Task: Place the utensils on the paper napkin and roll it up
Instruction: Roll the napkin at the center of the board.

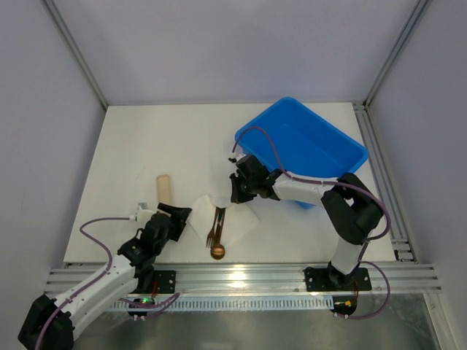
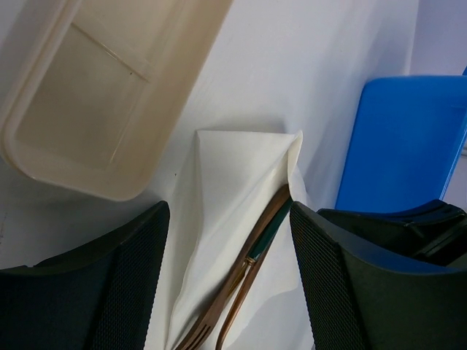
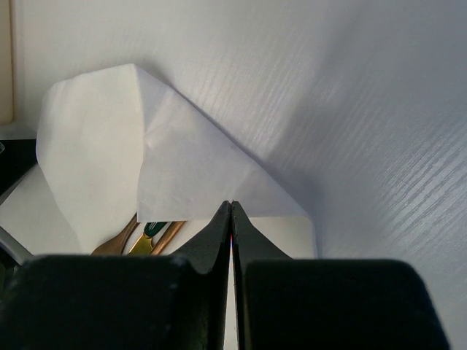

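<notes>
The white paper napkin (image 1: 239,222) lies near the front edge. The gold-bronze fork (image 1: 212,232) and spoon (image 1: 217,251) lie side by side on it, heads toward me. My right gripper (image 1: 235,195) is shut on the napkin's far edge; in the right wrist view its tips (image 3: 231,205) pinch a flap of the napkin (image 3: 182,168) folded over the utensil handles (image 3: 149,235). My left gripper (image 1: 182,219) is open at the napkin's left side. In the left wrist view the fork (image 2: 222,294) and spoon (image 2: 236,305) lie on the napkin (image 2: 233,168) between its fingers (image 2: 321,262).
A tan beige holder (image 1: 164,191) lies just left of the napkin, behind my left gripper; it also shows in the left wrist view (image 2: 95,95). A blue bin (image 1: 303,149) stands at the back right, close behind my right arm.
</notes>
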Tool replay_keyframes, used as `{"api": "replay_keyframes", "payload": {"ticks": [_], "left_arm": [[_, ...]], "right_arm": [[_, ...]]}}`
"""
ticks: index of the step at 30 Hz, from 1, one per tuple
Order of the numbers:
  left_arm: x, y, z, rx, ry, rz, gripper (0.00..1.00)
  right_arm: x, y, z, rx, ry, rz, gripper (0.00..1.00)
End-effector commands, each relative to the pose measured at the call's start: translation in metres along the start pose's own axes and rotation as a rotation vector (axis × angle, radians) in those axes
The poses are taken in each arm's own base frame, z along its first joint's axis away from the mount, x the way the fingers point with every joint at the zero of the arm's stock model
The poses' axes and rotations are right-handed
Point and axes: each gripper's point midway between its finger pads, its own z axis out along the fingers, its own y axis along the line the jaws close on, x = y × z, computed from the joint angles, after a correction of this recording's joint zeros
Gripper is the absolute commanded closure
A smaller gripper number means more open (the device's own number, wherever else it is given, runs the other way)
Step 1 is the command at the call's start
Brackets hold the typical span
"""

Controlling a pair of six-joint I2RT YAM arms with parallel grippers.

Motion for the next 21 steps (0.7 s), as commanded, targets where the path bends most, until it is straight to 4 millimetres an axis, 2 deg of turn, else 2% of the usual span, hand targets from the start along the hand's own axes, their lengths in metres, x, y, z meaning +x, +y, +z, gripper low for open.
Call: {"api": "replay_keyframes", "payload": {"ticks": [1, 10, 12, 21], "left_arm": [[-0.001, 0.015, 0.001, -0.066, -0.004, 0.034, 0.31], [0.002, 0.024, 0.012, -0.079, -0.010, 0.031, 0.31], [0.002, 0.017, 0.013, -0.055, -0.015, 0.022, 0.31], [-0.001, 0.016, 0.016, -0.043, -0.038, 0.018, 0.35]], "right_arm": [[-0.027, 0.014, -0.011, -0.028, -0.080, -0.023, 0.96], [-0.027, 0.013, -0.010, -0.026, -0.080, -0.024, 0.96], [-0.026, 0.013, -0.010, -0.026, -0.080, -0.024, 0.96], [-0.025, 0.013, -0.009, -0.028, -0.077, -0.024, 0.96]]}}
